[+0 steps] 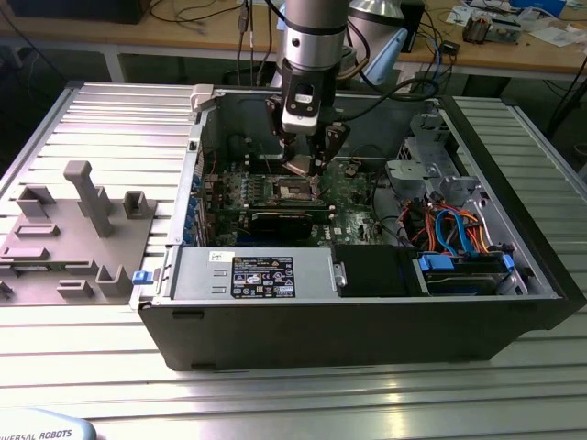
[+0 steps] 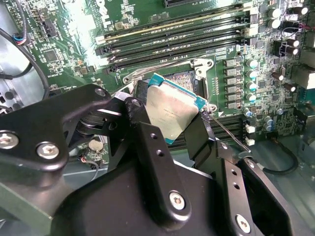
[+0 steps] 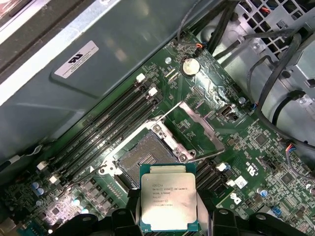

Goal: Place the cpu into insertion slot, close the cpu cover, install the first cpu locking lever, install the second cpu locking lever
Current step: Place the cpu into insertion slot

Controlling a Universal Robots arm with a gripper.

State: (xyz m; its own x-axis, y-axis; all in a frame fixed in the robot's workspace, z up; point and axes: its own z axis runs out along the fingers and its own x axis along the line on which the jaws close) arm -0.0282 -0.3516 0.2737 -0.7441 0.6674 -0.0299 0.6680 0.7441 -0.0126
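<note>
In the exterior view, one grey plastic fixture tray [image 1: 73, 238] lies at 9 o'clock of one open black computer case [image 1: 367, 321]. Toward 11 o'clock from the case's middle, one black two-fingered gripper [image 1: 303, 165] clamps its jaws on opposite edges of one cpu [image 3: 169, 201], a silvery, green-rimmed, nearly square chip held lid-up with no clear long axis. It hangs above one bare socket [image 3: 145, 157], clear of it. One silvery cpu cover [image 3: 211, 135] stands open beside the socket.
</note>
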